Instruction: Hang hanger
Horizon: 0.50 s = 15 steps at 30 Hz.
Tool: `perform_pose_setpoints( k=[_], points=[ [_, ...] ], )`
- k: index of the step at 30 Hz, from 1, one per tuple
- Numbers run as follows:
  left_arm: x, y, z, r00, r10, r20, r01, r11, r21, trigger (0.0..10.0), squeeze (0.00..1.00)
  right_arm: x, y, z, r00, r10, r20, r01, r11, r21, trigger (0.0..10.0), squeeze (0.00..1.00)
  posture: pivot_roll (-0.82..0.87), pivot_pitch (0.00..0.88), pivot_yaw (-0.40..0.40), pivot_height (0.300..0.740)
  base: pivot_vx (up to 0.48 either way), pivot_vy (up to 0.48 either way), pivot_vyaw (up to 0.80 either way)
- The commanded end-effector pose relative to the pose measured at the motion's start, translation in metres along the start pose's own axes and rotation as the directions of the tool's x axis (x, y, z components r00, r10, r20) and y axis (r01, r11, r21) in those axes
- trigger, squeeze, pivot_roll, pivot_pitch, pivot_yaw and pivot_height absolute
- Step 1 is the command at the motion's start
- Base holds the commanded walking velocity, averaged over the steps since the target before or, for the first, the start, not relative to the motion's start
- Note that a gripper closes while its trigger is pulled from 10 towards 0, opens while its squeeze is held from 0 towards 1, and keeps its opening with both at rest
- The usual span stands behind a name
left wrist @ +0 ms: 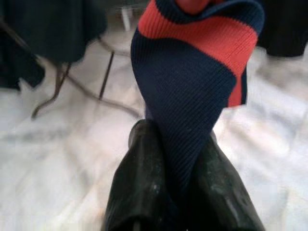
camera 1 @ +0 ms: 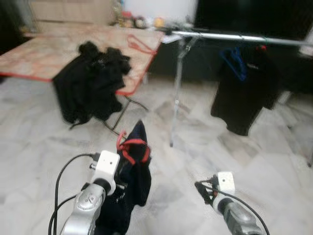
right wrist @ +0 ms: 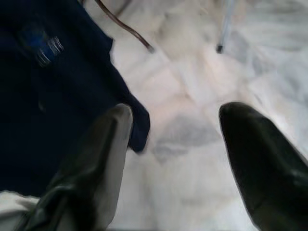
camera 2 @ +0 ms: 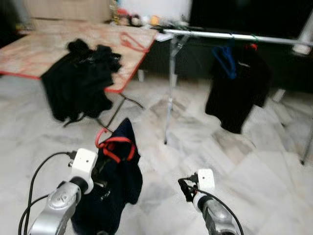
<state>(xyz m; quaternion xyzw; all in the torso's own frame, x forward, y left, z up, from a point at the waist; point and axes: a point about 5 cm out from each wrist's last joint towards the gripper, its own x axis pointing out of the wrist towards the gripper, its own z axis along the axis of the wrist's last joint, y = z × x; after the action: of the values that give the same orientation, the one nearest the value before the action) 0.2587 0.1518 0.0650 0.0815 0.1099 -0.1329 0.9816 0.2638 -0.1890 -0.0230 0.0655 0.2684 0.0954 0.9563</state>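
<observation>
A navy shirt with a red collar (camera 1: 133, 166) hangs on a red hanger (camera 1: 121, 142) held up by my left gripper (left wrist: 175, 178), whose two black fingers are shut on the shirt's fabric (left wrist: 192, 101). The silver clothes rail (camera 1: 234, 37) runs across the upper right, with a blue hanger (camera 1: 234, 61) and a black garment (camera 1: 244, 93) on it. My right gripper (right wrist: 175, 139) is low on the right, open and empty above the floor, beside the hanging navy shirt (right wrist: 53, 96).
A folding table (camera 1: 49, 54) with a red edge stands at the left, a heap of black clothes (camera 1: 93, 78) draped over its side and another red hanger (camera 1: 139, 44) on top. The rail's upright post (camera 1: 176, 98) stands mid-floor. Marble floor (camera 1: 220, 147) lies ahead.
</observation>
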Motion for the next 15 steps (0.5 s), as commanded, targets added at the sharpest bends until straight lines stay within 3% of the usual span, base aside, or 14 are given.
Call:
perform_pose_setpoints(
  k=[1, 15],
  points=[
    [0.0038, 0.0017, 0.0144, 0.998, -0.006, 0.058, 0.006, 1.000, 0.013, 10.0, 0.00, -0.0016, -0.0014, -0.0033, 1.000, -0.016, -0.003, 0.016, 1.000, 0.012, 10.0, 0.00, 0.04, 0.000, -0.023, 0.716, -0.285, 0.000, 0.00],
    [0.0056, -0.0001, 0.0218, 0.997, -0.036, 0.075, 0.033, 0.999, 0.033, 10.0, 0.00, 0.0016, -0.0018, 0.0059, 0.999, -0.034, 0.027, 0.033, 0.999, 0.011, 10.0, 0.00, 0.04, 0.000, -0.024, 0.716, -0.285, 0.000, -0.04]
  ],
)
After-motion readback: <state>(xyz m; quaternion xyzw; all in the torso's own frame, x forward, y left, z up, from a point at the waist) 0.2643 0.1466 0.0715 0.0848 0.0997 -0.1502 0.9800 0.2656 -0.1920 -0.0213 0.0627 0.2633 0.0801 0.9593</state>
